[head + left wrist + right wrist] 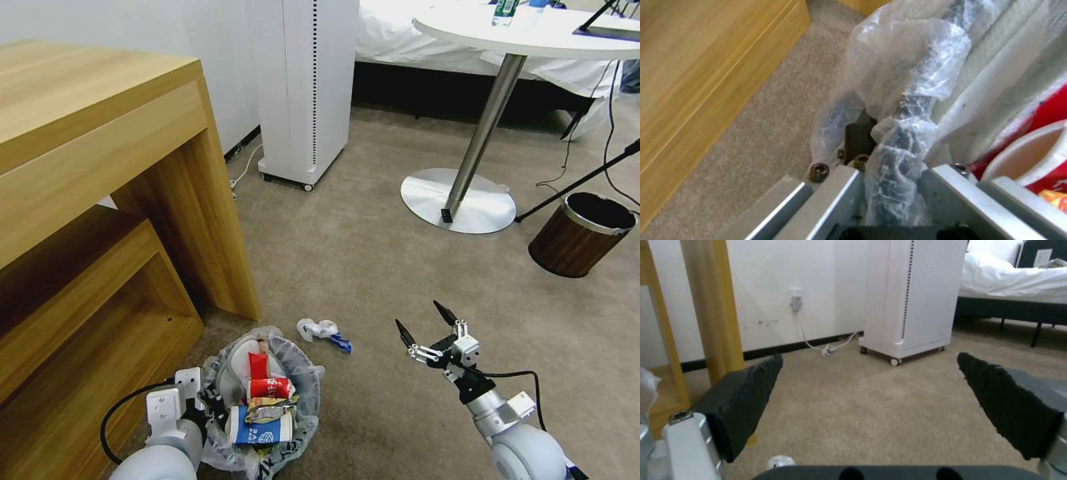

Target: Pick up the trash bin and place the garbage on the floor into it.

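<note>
The trash bin (301,365), lined with a crinkly white bag, stands on the beige floor (373,267) at the bottom left. Inside it lie a red-white paper cup, a blue-white packet (261,431) and a white slipper (233,373). My left gripper (208,400) is shut on the bin's near-left rim; the left wrist view shows the bag-covered rim (907,110) pinched between its fingers (889,156). A crushed bottle (323,330) with a blue bit lies on the floor just beyond the bin. To the bottle's right, my right gripper (419,316) hovers open and empty (869,360).
A wooden desk (133,200) stands close on the left of the bin. A white tower appliance (307,87) on wheels, a round table's metal base (457,200) and a brown wood-grain bin (580,233) stand farther off. Cables run along the right.
</note>
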Robot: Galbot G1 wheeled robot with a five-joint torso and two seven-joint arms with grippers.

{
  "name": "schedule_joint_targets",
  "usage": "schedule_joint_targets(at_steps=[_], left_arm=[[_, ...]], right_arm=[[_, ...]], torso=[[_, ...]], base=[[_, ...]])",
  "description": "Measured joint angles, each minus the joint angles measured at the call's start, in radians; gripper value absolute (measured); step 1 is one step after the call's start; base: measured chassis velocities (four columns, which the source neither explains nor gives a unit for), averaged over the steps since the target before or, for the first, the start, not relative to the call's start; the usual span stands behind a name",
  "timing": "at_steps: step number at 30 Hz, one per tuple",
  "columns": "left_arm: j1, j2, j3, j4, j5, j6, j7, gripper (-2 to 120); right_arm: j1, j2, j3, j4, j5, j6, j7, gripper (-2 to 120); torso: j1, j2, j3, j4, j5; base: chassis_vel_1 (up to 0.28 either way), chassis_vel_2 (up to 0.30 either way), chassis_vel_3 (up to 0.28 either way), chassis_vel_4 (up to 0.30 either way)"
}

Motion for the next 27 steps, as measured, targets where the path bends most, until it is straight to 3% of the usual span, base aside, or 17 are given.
schedule_joint_targets(at_steps=[14, 18, 24, 27], left_arm=[[0.016, -0.012, -0.007, 0.000, 0.015, 0.000, -0.005, 0], [0.018, -0.015, -0.010, -0.002, 0.017, 0.000, -0.005, 0], [0.018, -0.013, -0.026, -0.005, 0.012, -0.003, -0.023, 0], [0.022, 0.000, -0.047, -0.012, 0.006, -0.010, -0.061, 0]], right_arm=[[0.023, -0.005, -0.029, -0.016, 0.000, -0.001, -0.002, 100], [0.041, -0.015, -0.051, -0.022, -0.024, -0.003, 0.045, 100], [0.141, -0.082, -0.128, -0.080, -0.026, 0.007, 0.011, 100], [0.282, -0.161, -0.236, -0.173, 0.004, 0.019, -0.046, 100]], torso=[[0.000, 0.000, 0.000, 0.0001, 0.0002], [0.000, 0.000, 0.000, -0.0002, 0.0003], [0.000, 0.000, 0.000, -0.0002, -0.0002], [0.000, 0.000, 0.000, 0.0003, 0.0000]], base=[[-0.122, 0.081, 0.119, -0.085], [-0.168, 0.060, 0.152, -0.065], [-0.034, 0.035, 0.056, -0.023], [0.000, 0.000, 0.000, 0.000]])
